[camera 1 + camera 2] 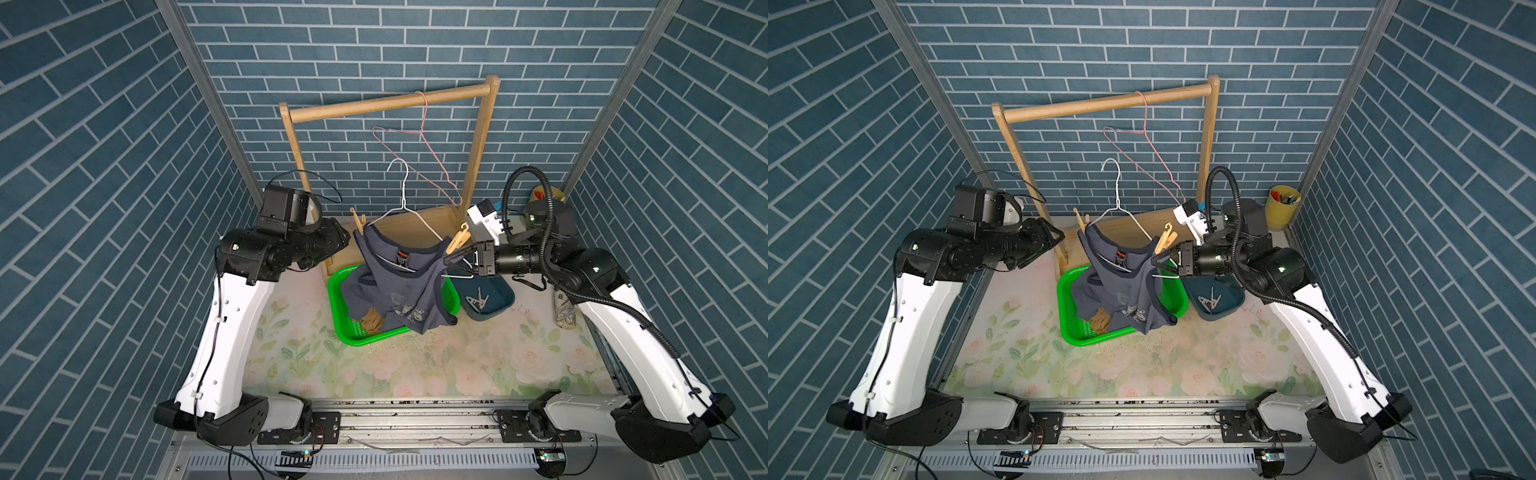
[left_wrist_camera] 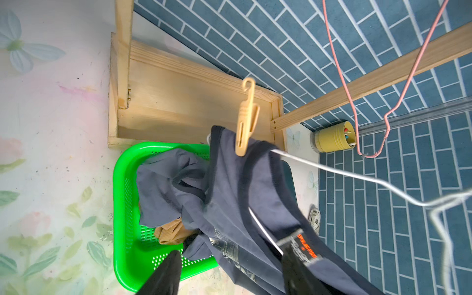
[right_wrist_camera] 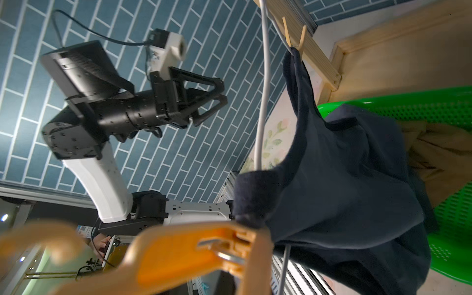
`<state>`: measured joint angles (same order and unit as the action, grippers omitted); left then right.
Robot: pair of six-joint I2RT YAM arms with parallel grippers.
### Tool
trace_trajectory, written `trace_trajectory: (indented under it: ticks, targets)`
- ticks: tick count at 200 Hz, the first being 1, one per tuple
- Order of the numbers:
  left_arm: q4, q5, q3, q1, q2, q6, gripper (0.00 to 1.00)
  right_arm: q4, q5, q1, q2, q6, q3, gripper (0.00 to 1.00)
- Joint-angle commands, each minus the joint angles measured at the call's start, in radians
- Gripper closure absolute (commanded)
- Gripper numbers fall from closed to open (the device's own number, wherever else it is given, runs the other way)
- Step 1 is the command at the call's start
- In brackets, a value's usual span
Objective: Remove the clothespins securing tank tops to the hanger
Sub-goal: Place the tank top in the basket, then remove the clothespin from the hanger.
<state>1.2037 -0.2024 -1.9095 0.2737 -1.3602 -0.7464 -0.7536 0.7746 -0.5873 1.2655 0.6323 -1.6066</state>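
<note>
A dark grey-blue tank top (image 1: 399, 282) hangs from a white wire hanger (image 1: 401, 195), its lower part sagging into the green basket. One pale clothespin (image 1: 358, 222) pins the left shoulder and a second clothespin (image 1: 459, 240) pins the right shoulder. My right gripper (image 1: 446, 261) is shut on the hanger's right end, just under that second clothespin (image 3: 178, 252); its fingers are hidden in the right wrist view. My left gripper (image 1: 348, 240) is open, just left of the first clothespin (image 2: 246, 122) and apart from it. The tan tank top (image 1: 371, 321) lies crumpled in the basket.
The green basket (image 1: 337, 299) sits mid-table under the top. A dark teal bin (image 1: 498, 309) to its right holds loose clothespins. Behind stands a wooden rack (image 1: 390, 104) with an empty pink hanger (image 1: 415, 137). A yellow cup (image 1: 1283, 208) stands back right.
</note>
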Motion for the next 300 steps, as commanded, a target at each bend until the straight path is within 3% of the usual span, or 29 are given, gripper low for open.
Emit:
trace_trajectory:
  ticks: [1, 35, 71, 141, 190, 216, 240, 300]
  targets:
    - [0.037, -0.015, -0.026, -0.034, -0.02, -0.007, 0.33, 0.089, 0.023, -0.001, -0.01, -0.001, 0.006, 1.0]
    - [0.077, -0.094, -0.026, -0.117, -0.065, -0.051, 0.25, -0.017, -0.062, -0.043, 0.029, -0.072, -0.022, 1.0]
    - [0.126, -0.148, -0.047, -0.173, -0.136, -0.043, 0.23, -0.237, -0.293, -0.17, 0.106, -0.205, -0.152, 1.0]
    - [0.26, -0.222, -0.072, -0.232, -0.278, 0.044, 0.17, -0.32, -0.605, -0.305, 0.109, -0.307, -0.212, 1.0]
    - [0.243, -0.218, -0.036, -0.25, -0.258, 0.044, 0.14, -0.392, -0.637, -0.345, 0.22, -0.388, -0.383, 1.0]
    - [0.253, -0.222, -0.044, -0.278, -0.25, 0.053, 0.1, -0.472, -0.591, -0.358, 0.342, -0.436, -0.604, 1.0]
    - [0.272, -0.212, -0.054, -0.312, -0.242, 0.066, 0.06, -0.626, -0.64, -0.407, 0.468, -0.486, -0.787, 1.0]
    - [0.201, -0.277, 0.008, -0.384, -0.257, 0.059, 0.05, -0.605, -0.766, -0.535, 0.499, -0.485, -0.747, 1.0]
